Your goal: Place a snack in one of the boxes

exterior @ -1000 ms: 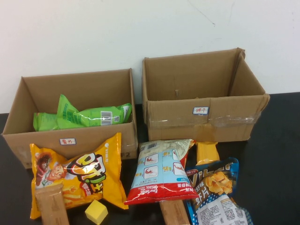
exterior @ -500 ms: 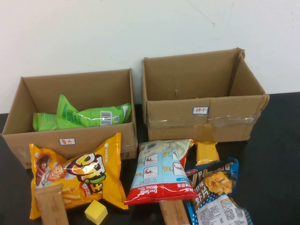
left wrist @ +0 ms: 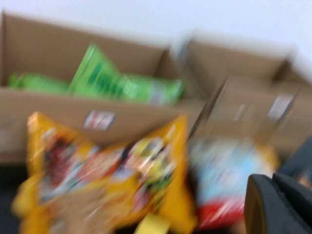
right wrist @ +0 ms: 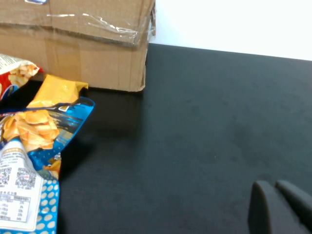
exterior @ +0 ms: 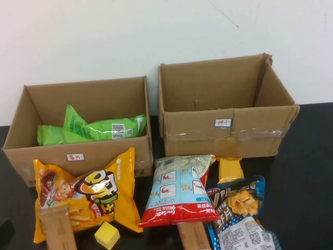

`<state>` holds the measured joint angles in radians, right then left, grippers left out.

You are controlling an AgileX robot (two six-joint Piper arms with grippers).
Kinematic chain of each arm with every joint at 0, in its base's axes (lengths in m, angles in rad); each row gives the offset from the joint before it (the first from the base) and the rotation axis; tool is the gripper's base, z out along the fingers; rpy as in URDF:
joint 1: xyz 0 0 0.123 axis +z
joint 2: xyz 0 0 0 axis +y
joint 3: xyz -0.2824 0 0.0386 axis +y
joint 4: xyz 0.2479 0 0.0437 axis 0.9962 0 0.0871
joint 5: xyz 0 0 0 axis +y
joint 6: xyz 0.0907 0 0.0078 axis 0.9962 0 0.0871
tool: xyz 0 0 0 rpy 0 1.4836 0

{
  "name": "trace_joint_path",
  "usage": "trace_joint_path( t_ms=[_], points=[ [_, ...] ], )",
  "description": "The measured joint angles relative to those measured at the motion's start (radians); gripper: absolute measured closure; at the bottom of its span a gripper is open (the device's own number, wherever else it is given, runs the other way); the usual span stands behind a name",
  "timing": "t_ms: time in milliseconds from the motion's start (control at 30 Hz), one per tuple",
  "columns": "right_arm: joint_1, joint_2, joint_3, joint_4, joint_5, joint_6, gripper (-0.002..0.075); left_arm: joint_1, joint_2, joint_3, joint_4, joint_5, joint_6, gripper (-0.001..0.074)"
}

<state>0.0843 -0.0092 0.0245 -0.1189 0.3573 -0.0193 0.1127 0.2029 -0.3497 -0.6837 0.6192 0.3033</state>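
Left end effector (left wrist: 273, 207) hovers low, fingers pressed together, yellow snack bag (left wrist: 105, 173) just ahead, probably light, crinkly, slippery: pinch its sealed edge. Right end effector (right wrist: 278, 207), fingers together, idles over bare worktop (right wrist: 204, 126).

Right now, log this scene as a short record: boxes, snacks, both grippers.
left box: holds green bags
right box: nothing visible inside
table front: yellow chip bag, light-blue bag, dark-blue bag, yellow cube
left gripper: near yellow chip bag
right gripper: over bare black table, right of snacks
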Motion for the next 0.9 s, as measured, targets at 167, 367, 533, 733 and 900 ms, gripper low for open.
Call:
trace_joint_path(
  t_ms=[167, 367, 533, 733, 900],
  points=[
    [0.000, 0.000, 0.000, 0.000, 0.000, 0.000, 0.0727, -0.007, 0.281, -0.187, 0.223, 0.140, 0.015, 0.0738],
    [0.000, 0.000, 0.000, 0.000, 0.000, 0.000, 0.0727, -0.030, 0.532, -0.221, 0.356, 0.121, -0.010, 0.0724],
    [0.000, 0.000, 0.000, 0.000, 0.000, 0.000, 0.0727, -0.035, 0.710, -0.221, 0.388, 0.113, -0.025, 0.0495],
    [0.000, 0.000, 0.000, 0.000, 0.000, 0.000, 0.0727, -0.119, 0.876, -0.222, 0.405, 0.031, -0.103, 0.0095],
    [0.000, 0.000, 0.000, 0.000, 0.000, 0.000, 0.0727, -0.224, 1.010, -0.223, 0.420, -0.112, -0.180, 0.0049]
  ],
)
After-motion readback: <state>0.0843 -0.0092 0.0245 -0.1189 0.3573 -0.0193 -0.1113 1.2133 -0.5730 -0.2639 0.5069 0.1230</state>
